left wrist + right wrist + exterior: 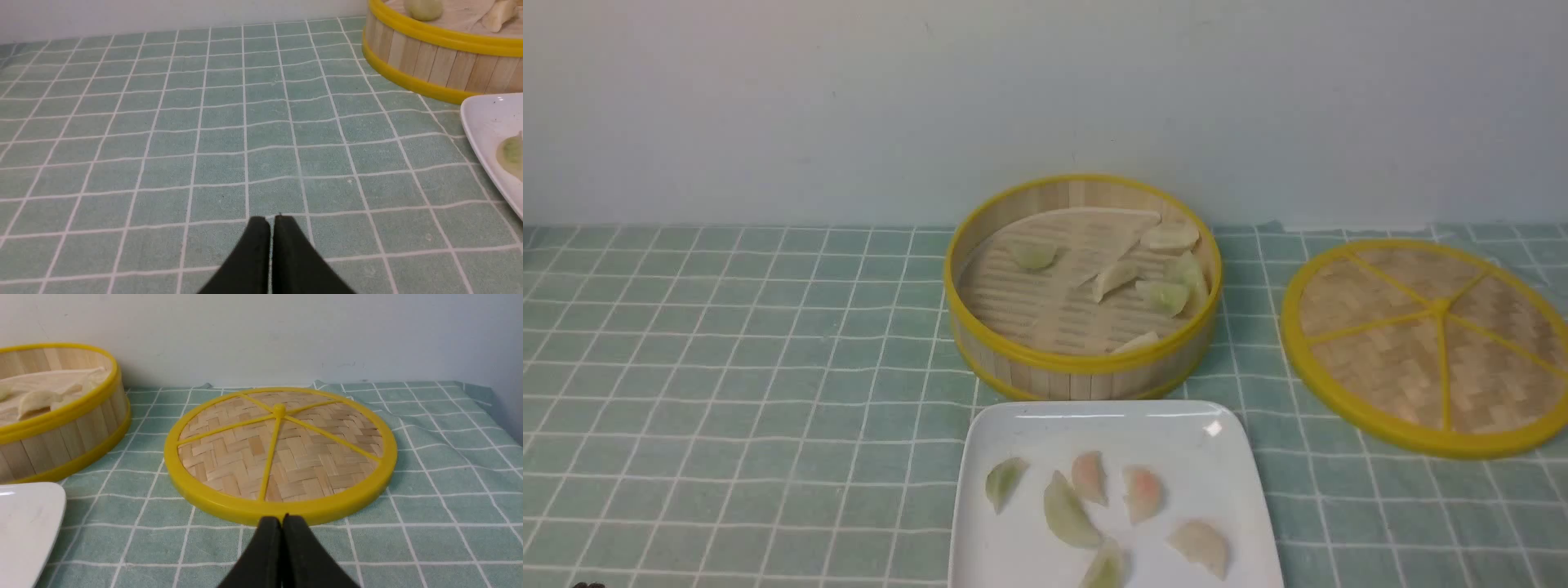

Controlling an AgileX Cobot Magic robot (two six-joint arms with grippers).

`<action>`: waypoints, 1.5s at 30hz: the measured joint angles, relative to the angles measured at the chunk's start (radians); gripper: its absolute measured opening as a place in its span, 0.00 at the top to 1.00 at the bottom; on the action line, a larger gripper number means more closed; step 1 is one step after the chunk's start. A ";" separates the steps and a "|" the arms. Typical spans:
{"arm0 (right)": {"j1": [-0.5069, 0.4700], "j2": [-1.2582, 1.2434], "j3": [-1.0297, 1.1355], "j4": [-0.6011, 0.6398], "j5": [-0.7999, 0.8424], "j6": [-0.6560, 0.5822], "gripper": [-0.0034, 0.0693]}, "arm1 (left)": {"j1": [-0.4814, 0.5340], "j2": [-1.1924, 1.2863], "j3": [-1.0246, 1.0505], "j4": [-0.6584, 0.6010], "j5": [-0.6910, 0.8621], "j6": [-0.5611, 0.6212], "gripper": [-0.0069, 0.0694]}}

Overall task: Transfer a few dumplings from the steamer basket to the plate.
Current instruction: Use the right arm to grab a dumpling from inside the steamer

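Note:
The steamer basket stands at the table's middle back with several pale dumplings on its slatted floor. The white plate lies just in front of it and holds several dumplings, green, pink-tinted and whitish. Neither gripper shows in the front view. My left gripper is shut and empty, low over bare cloth left of the basket and plate. My right gripper is shut and empty, just in front of the woven lid's rim, with the basket and plate corner to its left.
A flat woven lid with yellow spokes lies right of the basket, also in the right wrist view. A green checked cloth covers the table. A pale wall runs along the back.

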 joint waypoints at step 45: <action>0.085 0.272 -0.441 0.226 -0.007 0.199 0.97 | 0.000 0.000 0.000 0.000 0.000 0.000 0.92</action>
